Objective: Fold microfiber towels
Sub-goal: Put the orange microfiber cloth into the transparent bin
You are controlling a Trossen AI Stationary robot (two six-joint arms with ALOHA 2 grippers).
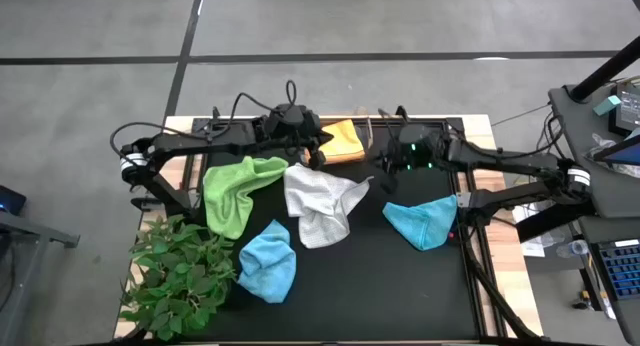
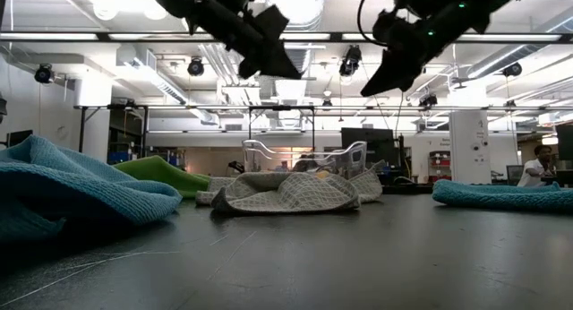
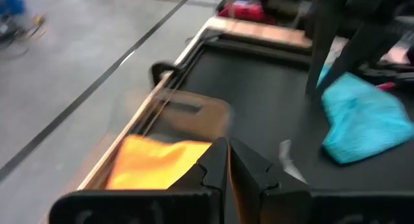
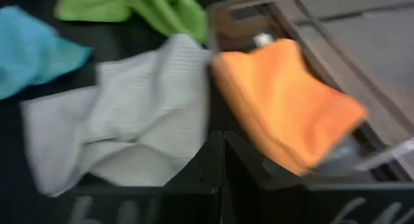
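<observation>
Your clear plastic bin (image 1: 352, 146) sat at the far edge of the black table (image 1: 400, 286), and the yellow-orange towel (image 1: 343, 139) lay inside it — folded, as far as the blurred right wrist view let you judge, into a thick soft pad against the bin's see-through wall.

The other four cloths lay loose on the mat. The lime green towel (image 1: 237, 191) was draped in a long crumpled strip near the left side, its lower end close to the leafy plant (image 1: 180, 281). The pale grey-white towel (image 1: 320, 203) sat rumpled at the middle, its waffle-like weave plain in the low view, one corner reaching toward the right. The light blue towel (image 1: 268, 262) was bunched into a rounded heap in front of the green one, just beside the plant. The teal towel (image 1: 424, 221) lay by itself on the right, bunched into a rough triangle, well apart from the grey-white one.

Your left gripper (image 1: 318, 144) hung above the table next to the bin's left side, its fingers (image 3: 217, 166) pressed together on nothing. Your right gripper (image 1: 385, 156) hung just right of the bin, also clamped tight and empty — its fingers (image 4: 223, 160) met in a closed point over the grey-white cloth and the bin. Neither claw touched any cloth.
</observation>
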